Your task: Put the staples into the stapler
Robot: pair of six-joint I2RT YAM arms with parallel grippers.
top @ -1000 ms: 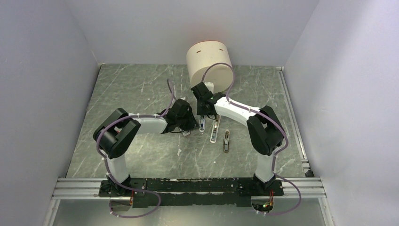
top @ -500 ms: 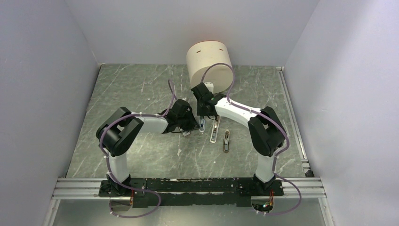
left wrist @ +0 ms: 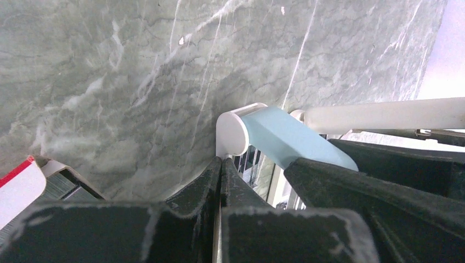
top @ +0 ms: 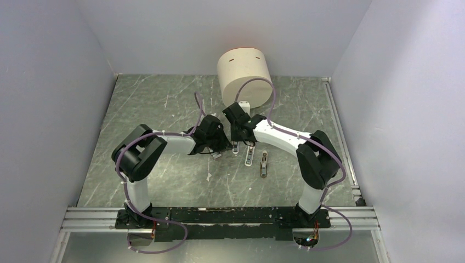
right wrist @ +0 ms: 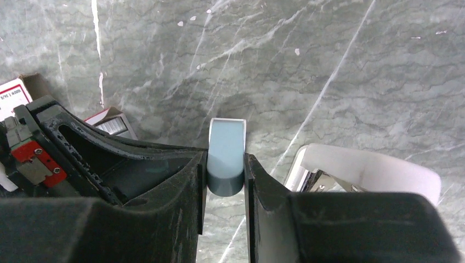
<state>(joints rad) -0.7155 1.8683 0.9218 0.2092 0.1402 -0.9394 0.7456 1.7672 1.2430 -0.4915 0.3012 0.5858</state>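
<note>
My right gripper [right wrist: 226, 167] is shut on the end of a pale blue piece [right wrist: 225, 153], which stands tilted off the table with its white rounded end [left wrist: 233, 131] showing in the left wrist view. The white stapler [right wrist: 373, 170] lies just to its right; it also shows in the top view [top: 250, 153]. My left gripper [left wrist: 221, 162] has its jaws pressed together right beside the blue piece; I cannot tell whether anything is between them. The open red-and-white staple box [right wrist: 111, 124] with grey ridged staples lies under the left gripper [top: 217, 146]. The right gripper [top: 236, 140] is next to it.
A short beige-grey piece [top: 264, 164] lies right of the white stapler. A large cream cylinder [top: 244, 70] stands at the back behind both grippers. The two wrists are very close together at the middle of the marbled table [top: 164, 104].
The right arm's elbow has swung right and its gripper has shifted slightly nearer, still on the pale blue piece. The left arm has barely moved.
</note>
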